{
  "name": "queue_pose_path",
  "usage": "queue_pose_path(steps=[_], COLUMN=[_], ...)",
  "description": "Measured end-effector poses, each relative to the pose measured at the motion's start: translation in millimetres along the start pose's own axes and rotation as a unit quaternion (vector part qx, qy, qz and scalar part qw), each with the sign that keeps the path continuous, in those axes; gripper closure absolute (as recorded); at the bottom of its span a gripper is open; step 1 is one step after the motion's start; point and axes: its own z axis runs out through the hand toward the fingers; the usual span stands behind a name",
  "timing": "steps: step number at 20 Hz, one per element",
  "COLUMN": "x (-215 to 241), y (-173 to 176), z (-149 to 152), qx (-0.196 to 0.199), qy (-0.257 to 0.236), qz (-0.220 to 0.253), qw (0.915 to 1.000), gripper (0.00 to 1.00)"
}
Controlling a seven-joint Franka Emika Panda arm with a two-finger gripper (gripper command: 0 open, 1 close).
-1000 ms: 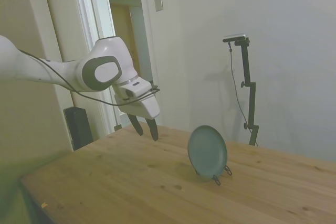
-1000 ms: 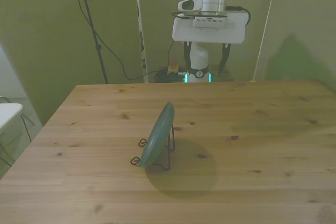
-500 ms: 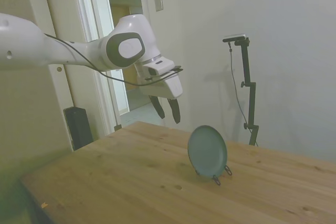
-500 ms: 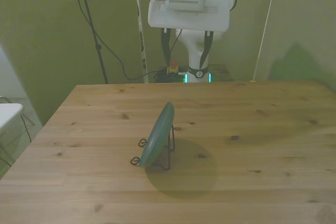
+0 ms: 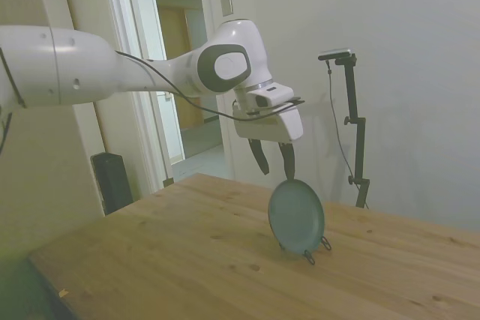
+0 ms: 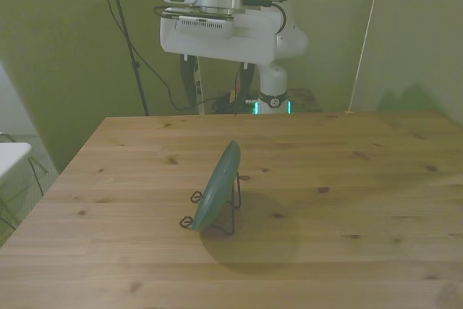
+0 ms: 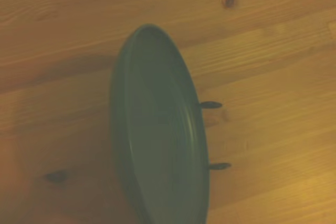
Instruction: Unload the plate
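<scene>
The grey-teal plate (image 5: pixel 296 215) stands on edge, leaning in a thin dark wire stand (image 5: pixel 316 251) near the middle of the wooden table (image 5: pixel 187 260). In the front view the plate (image 6: pixel 217 189) shows nearly edge-on, tilted toward the front view's right, with the wire stand (image 6: pixel 233 213) under it. My gripper (image 5: pixel 277 175) hangs open just above the plate's top rim, fingers pointing down and nothing between them. From the front, the gripper (image 6: pixel 213 92) sits high above the table. The wrist view looks down on the plate (image 7: pixel 157 145) and two stand tips (image 7: pixel 211 105).
A doorway (image 5: pixel 184 95) and a dark box (image 5: pixel 112 181) on the floor lie beyond the table's far end in the side view. A white object (image 6: pixel 11 155) sits off the table at the front view's left. Cables and poles (image 6: pixel 134 56) stand behind the table.
The arm has swung from the table's end across to a spot over the plate, rising on the way. The fingers stayed open. The plate and stand have not moved.
</scene>
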Motion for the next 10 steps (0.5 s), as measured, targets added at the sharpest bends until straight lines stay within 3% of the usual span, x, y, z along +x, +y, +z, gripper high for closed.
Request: queue_pose_path(steps=[4, 10], x=[8.7, 12.8], y=[-15.2, -30.4], z=[-5.4, 9.2], qx=[0.011, 0.006], qy=[-0.003, -0.002], qz=[-0.036, -0.04], qw=[0.9993, 0.9992], gripper=[0.0, 0.0])
